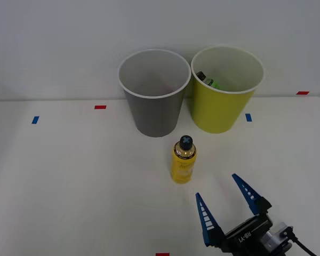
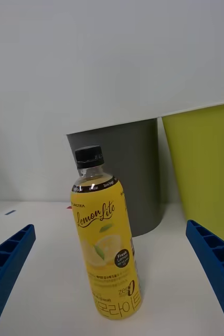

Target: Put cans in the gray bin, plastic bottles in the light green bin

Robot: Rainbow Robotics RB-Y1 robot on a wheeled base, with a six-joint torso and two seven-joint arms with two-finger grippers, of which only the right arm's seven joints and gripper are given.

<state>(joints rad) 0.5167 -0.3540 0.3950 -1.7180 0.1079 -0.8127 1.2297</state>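
Front view: white table (image 1: 69,176), gray bin (image 1: 153,101) at 12 o'clock, looks empty; light green bin (image 1: 224,104) just beside it at 1 o'clock, green bottle (image 1: 208,80) already inside. Yellow bottle (image 1: 183,160) upright at table centre, near the gray bin, not yet binned. Right gripper (image 1: 224,201) at 5 o'clock from it, fingers spread wide, holding nothing. Grasp and drop left.

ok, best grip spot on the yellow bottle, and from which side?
Grip the yellow bottle mid-body, approaching level from the robot's side. It stands upright, slim and round, the bins behind it, and the open right gripper already faces it.
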